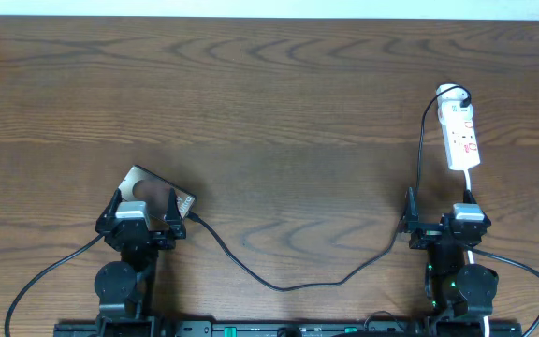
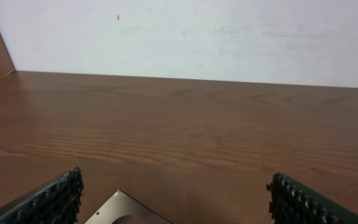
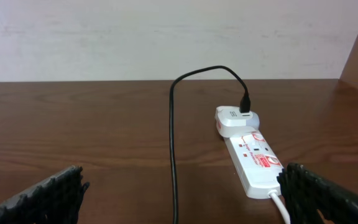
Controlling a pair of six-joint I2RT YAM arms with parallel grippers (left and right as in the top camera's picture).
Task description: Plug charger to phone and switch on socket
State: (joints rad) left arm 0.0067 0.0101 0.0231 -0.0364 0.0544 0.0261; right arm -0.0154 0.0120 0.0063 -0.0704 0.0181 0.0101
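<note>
The phone (image 1: 148,187) lies flat and slanted at the near left, its glossy brownish face partly under my left gripper (image 1: 143,208), which is open above it. In the left wrist view only the phone's corner (image 2: 120,211) shows between the wide fingers (image 2: 51,202). The charger cable (image 1: 288,284) runs from the phone's right end across the table up to the white plug (image 1: 450,94) on the socket (image 1: 462,139). I cannot tell whether its tip is seated in the phone. My right gripper (image 1: 438,211) is open just short of the socket (image 3: 253,158), astride the cable (image 3: 173,162).
The socket's white cord (image 1: 473,248) runs back past the right arm's base. A black robot cable (image 1: 50,271) loops off the left arm. A pale wall (image 2: 185,37) stands behind the far table edge.
</note>
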